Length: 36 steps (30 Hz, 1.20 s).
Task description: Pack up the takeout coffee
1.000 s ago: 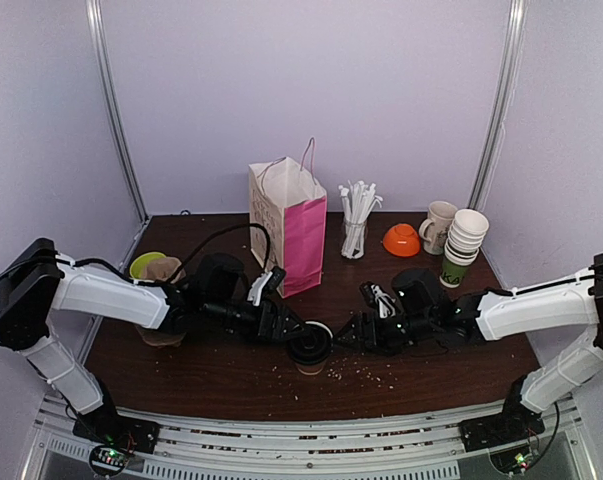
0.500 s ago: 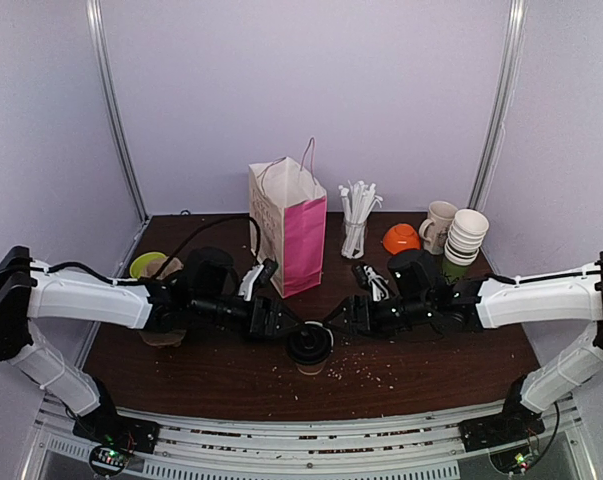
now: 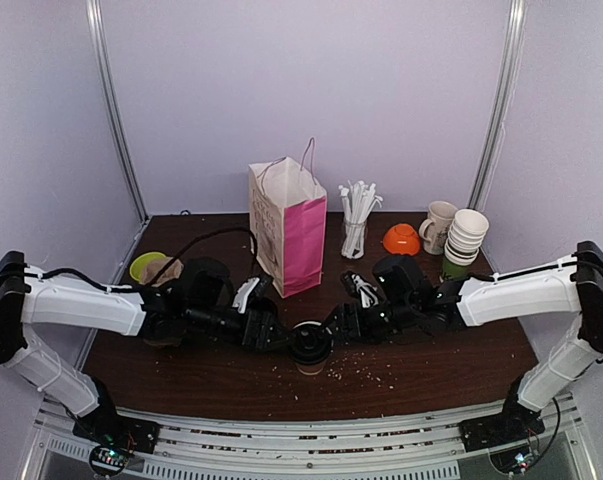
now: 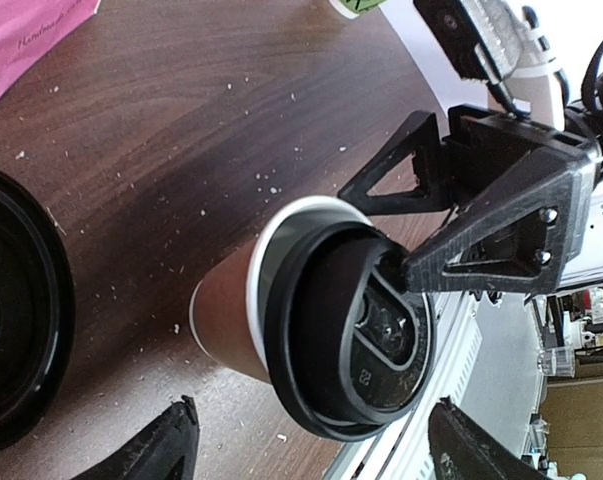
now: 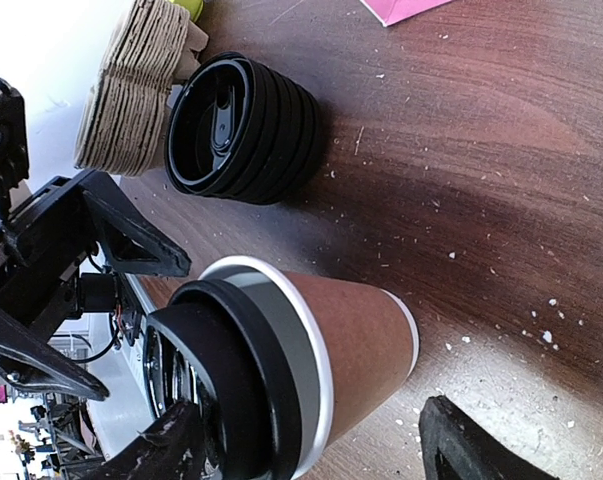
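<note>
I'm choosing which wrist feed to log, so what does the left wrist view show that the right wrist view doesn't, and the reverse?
Only the left wrist view shows the right pincer at the takeout coffee, with its black lid seen face-on. Only the right wrist view shows the left pincer and a beige pulp stack. Both show the brown lidded cup, the spare black lids, a corner of the pink bag and the crumb-strewn table.
</note>
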### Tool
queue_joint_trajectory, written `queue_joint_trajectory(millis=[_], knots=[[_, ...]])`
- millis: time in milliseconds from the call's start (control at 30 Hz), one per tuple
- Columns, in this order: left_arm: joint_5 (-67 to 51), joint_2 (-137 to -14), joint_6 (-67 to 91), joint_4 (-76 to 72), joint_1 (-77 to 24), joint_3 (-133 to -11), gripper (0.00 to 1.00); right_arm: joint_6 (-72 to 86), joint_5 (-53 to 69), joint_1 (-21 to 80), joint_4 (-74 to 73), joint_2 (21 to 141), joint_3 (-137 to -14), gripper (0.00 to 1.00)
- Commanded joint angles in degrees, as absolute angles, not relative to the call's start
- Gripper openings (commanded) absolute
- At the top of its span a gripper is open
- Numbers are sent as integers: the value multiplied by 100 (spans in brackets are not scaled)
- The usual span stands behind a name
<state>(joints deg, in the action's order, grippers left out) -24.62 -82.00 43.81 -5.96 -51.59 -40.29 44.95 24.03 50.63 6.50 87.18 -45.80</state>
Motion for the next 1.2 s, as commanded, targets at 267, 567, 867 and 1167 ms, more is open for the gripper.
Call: queue_joint_trajectory(millis=[267, 567, 867, 1167], knots=[[-2685, -8711, 4157, -880, -5257, -4235, 74, 4452, 2336, 5050, 676, 8832, -4726, 70], [-2699, -8888, 4131, -927, -5256, -4338, 69, 4487, 2182, 4996, 732, 8848, -4734, 64], [-2595, -8978, 4143, -942, -5257, -4475, 67, 4562, 2090, 4950, 901, 8911, -4697, 57], [-2452, -8991, 4131, -882, -5248, -4552, 67, 4571, 2184, 4935, 1008, 9024, -4715, 55]])
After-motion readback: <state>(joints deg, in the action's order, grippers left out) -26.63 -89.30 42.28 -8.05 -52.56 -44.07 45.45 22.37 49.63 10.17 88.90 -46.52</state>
